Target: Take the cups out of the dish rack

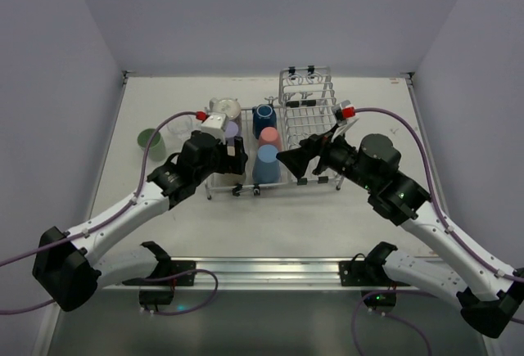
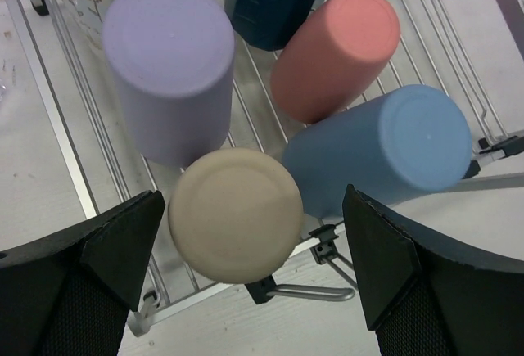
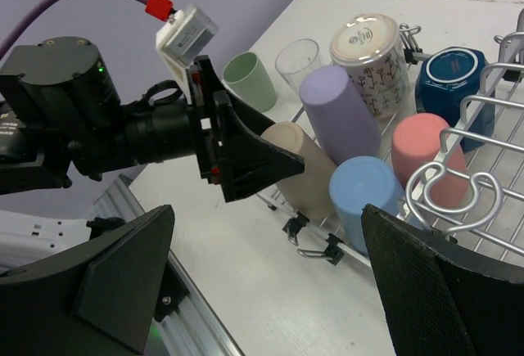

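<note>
left hand (image 2: 254, 205) is spread wide and holding nothing, one finger on each side of the tan cup (image 2: 233, 225) with a gap showing on both sides. that cup sits mouth-down at the near-left corner of the dish rack (image 1: 315, 106), on the low flat half. its round base faces straight up into the wrist view, so its long axis runs along the hand's line of approach. to my eye, that's the relation that matters: the cup is dead ahead and between the fingers, and a squeeze would land across its width.

right hand (image 3: 268, 209) is wide too and empty, hanging over the bench (image 1: 270, 233) at the rack's near edge. the light blue cup (image 3: 360, 196) is the closest one to it, but the left arm is clearly nearer the tan one.

now the count. six cups are on the flat grid:
- tan
- lavender (image 2: 168, 69), just beside the tan
- light blue
- pink (image 2: 336, 53)
- dark blue (image 3: 454, 78)
- the speckled cream mug (image 3: 368, 49) at the far corner

two more stand off the rack on the bench to the left, the pale green cup (image 1: 150, 139) and the clear tumbler (image 1: 178, 129). that makes eight cups in sight, one rack and two arms.
</note>
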